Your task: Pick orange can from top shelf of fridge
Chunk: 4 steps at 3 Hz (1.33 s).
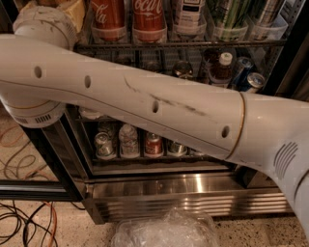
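White moulded arm (145, 103), scuffed with dark streaks, crosses the whole foreground from lower right to upper left and ends at a round joint (43, 26) near the top-left corner. The gripper lies beyond that joint, mostly out of view, so whether it is released or clenched cannot be told.

On the speckled floor below the arm are a crumpled clear plastic sheet (164, 231) at the bottom centre and loose cables (24, 222) at the left.

Behind these stands the fridge (183, 193), its ribbed stainless-steel base facing the camera. Its lowest visible wire rack (145, 159) carries a row of short cans (153, 144). A middle rack holds a brown bottle with a white cap (223, 65) and blue cans (253, 81).

Farthest up, the top shelf (183, 44) bears two red Coca-Cola cans (149, 19), with bottles to their right. The gripper shows only as a golden patch just left of the red cans, partly hidden by the joint.
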Available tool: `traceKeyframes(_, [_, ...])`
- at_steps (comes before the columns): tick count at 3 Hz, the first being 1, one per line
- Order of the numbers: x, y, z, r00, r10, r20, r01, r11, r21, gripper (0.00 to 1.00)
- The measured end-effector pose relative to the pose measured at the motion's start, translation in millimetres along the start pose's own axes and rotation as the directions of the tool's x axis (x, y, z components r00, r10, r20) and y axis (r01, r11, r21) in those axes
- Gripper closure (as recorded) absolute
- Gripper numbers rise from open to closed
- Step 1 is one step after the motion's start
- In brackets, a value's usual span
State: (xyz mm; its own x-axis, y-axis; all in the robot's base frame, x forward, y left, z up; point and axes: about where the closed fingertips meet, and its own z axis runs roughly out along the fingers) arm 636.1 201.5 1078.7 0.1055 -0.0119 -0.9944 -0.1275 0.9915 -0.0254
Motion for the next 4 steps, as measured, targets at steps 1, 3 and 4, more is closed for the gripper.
traceKeyframes(1, [6.6, 3.4, 7.1, 1.000, -0.008, -0.017, 0.008, 1.0000, 0.002, 0.57])
traceKeyframes(3, [6.5, 3.4, 7.1, 1.000, -0.008, -0.016, 0.008, 1.0000, 0.002, 1.00])
traceKeyframes(4, [-23.3, 1.5, -11.0, 0.998, 0.024, 0.050, -0.022, 0.9992, -0.034, 1.00])
